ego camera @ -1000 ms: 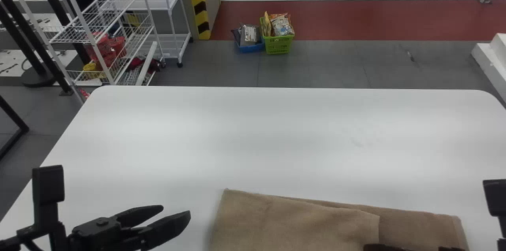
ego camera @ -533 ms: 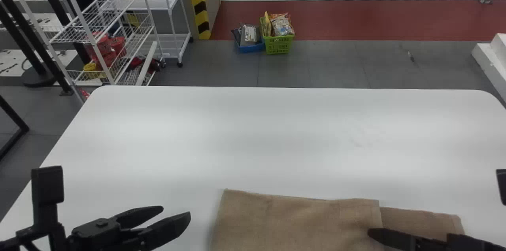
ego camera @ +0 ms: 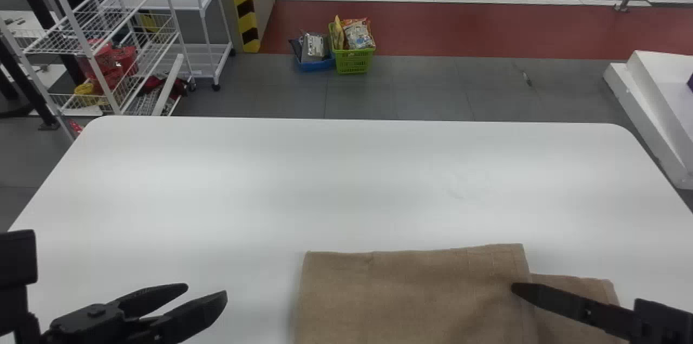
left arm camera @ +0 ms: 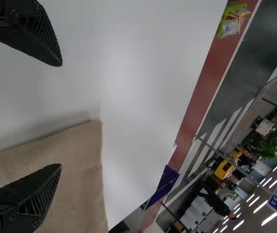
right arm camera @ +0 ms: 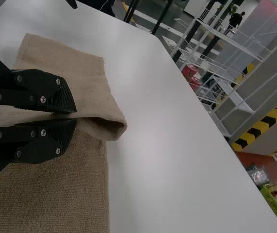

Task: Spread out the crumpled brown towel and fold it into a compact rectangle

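Brown towel (ego camera: pixel 411 295), long axis left-to-right

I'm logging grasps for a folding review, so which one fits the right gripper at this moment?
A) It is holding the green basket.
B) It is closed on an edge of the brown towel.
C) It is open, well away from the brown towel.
B: in the right wrist view the right gripper is closed, with a raised edge of the brown towel pinched in it.
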You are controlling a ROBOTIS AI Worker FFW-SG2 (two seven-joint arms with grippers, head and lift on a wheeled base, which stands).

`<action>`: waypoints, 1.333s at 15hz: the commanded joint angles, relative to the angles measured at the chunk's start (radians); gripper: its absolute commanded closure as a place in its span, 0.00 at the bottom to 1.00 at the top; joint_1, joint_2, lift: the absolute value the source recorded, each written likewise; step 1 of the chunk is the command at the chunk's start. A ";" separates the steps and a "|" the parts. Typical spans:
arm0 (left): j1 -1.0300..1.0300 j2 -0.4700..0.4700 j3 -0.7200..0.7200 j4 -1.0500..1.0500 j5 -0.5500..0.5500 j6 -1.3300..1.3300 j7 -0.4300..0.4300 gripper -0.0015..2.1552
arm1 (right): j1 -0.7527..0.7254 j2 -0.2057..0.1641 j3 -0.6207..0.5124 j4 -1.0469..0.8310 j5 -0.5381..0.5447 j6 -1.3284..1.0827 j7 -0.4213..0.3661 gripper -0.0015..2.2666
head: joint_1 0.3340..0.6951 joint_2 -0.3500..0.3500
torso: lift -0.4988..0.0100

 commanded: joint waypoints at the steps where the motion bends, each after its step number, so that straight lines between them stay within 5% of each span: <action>1: 0.000 -0.002 0.001 0.000 0.005 0.000 0.002 0.03 | 0.001 0.001 0.009 -0.005 -0.008 0.002 0.000 0.44 | 1.00 0.48 | 0.73; 13: 0.014 0.000 0.015 -0.016 0.030 0.000 -0.012 0.03 | -0.062 0.034 0.078 -0.037 -0.076 0.002 -0.009 0.44 | 1.00 0.58 | 0.73; 20: 0.055 -0.003 0.013 -0.039 0.088 0.000 -0.150 0.04 | -0.134 0.086 0.123 -0.069 -0.076 0.002 -0.026 0.44 | 1.00 0.63 | 0.73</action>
